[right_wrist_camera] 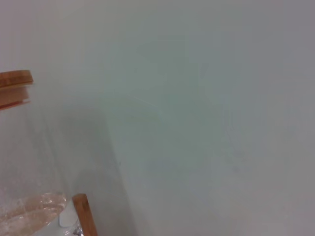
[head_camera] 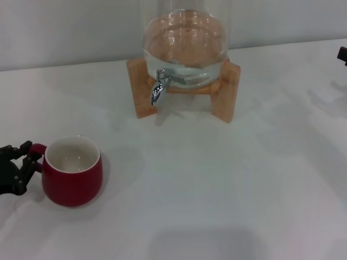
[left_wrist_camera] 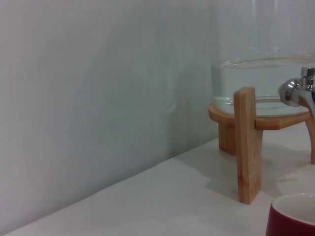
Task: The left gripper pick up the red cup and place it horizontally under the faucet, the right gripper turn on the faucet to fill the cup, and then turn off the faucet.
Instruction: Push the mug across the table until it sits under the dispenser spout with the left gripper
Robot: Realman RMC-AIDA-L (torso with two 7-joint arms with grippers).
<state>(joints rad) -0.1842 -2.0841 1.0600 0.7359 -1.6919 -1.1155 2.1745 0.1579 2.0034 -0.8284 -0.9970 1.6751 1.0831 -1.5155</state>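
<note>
The red cup stood upright on the worktop at about 8 o'clock from the faucet, the left hand closed around its handle, so lifting, filling and closing all remained.

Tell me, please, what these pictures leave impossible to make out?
- Left gripper: at the red cup's handle in the head view; the edge cuts it, so its grip is unclear.
- Right gripper: only a sliver at the head view's edge.
- Faucet: cut off in the left wrist view.
</note>
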